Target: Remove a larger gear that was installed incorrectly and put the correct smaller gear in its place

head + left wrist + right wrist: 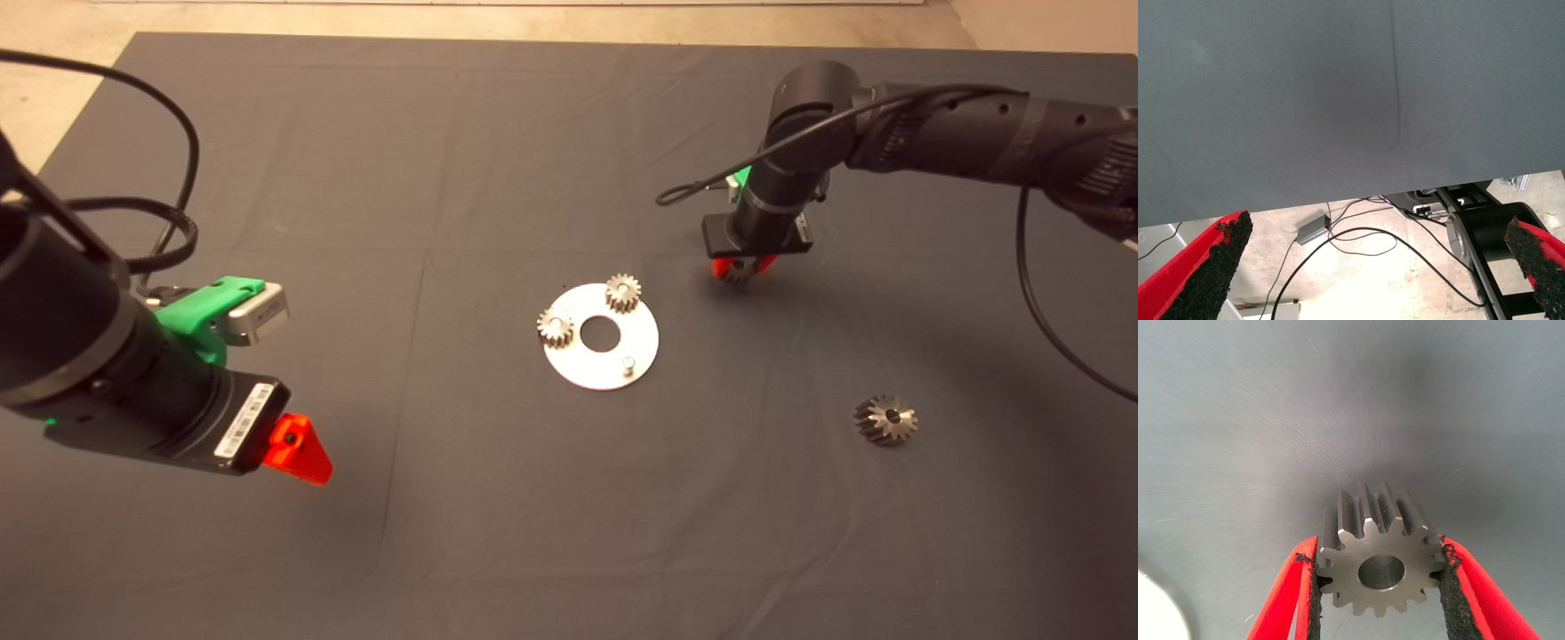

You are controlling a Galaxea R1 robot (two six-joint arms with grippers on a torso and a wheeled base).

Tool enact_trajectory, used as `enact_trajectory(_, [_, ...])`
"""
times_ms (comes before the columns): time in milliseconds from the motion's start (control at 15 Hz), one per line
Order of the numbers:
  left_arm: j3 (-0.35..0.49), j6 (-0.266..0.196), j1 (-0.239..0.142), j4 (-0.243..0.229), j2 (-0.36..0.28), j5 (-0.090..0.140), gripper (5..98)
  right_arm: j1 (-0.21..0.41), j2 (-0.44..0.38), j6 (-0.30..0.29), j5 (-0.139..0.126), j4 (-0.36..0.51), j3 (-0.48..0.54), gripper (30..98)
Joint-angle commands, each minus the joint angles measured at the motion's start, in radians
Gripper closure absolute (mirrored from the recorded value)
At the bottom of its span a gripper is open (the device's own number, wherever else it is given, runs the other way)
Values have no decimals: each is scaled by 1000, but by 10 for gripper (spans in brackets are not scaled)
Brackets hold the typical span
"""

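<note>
- Round metal plate point(605, 369) with a centre hole, lying mid-mat point(444, 178).
- Two small gears point(623, 292) point(555, 328) seated on the plate.
- A bare pin point(628, 363) on the plate's near edge.
- Cables point(1358, 237) and a small grey box point(1313, 230) on the floor beyond the mat.

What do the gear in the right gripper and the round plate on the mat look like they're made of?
The smaller gear, clamped in the right gripper, looks like machined steel: grey, with a matte face and crisp teeth. The round plate seems to be bare, brushed metal, pale and reflective, possibly aluminium or steel.
</note>
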Motion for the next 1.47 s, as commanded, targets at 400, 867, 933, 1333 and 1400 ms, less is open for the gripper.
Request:
enact_trajectory(400, [-4,6,-15,-15,3,30,58,117,106,130,-4,97,120,926])
enact_trajectory(867, [-4,9,-15,-14,3,30,58,115,178,160,-4,131,126,927])
enact_trajectory(933, [-4,7,-16,-13,3,30,58,115,172,174,-4,143,129,927])
enact_trajectory(1333, [-3,7,-15,-13,3,12,58,115,161,246,-5,158,218,927])
enact_trajectory(1400, [-3,7,-15,-13,3,12,58,115,156,268,-4,158,244,927])
